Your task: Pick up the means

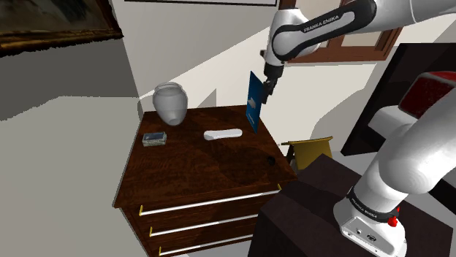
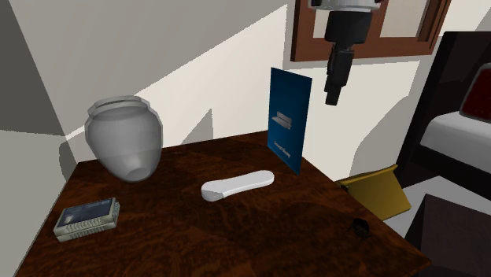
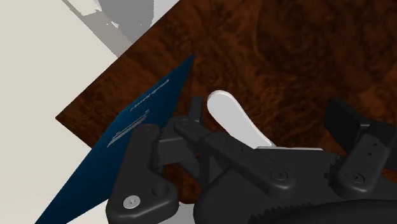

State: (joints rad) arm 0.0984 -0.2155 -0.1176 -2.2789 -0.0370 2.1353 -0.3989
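We start at the gripper, which hangs tip-down above the far corner of the dresser. In the wrist view its black fingers stand apart with nothing clasped between them; through the gap we see only bare wood and one end of a white remote.

Just beside one finger, outside the gap, stands the blue book. It is upright on its lower edge, close to the back edge of the top. In the second exterior view we see a clear gap between book and fingers, so we read no contact.

The remote lies flat just in front of the book. Open wood surrounds it. A small dark object sits near the side edge, and a yellow-brown piece stands past that edge.

Farther along, a grey vase stands by the back edge, well apart from the book. A small grey device lies in front of the vase. The pale wall rises directly behind the dresser.
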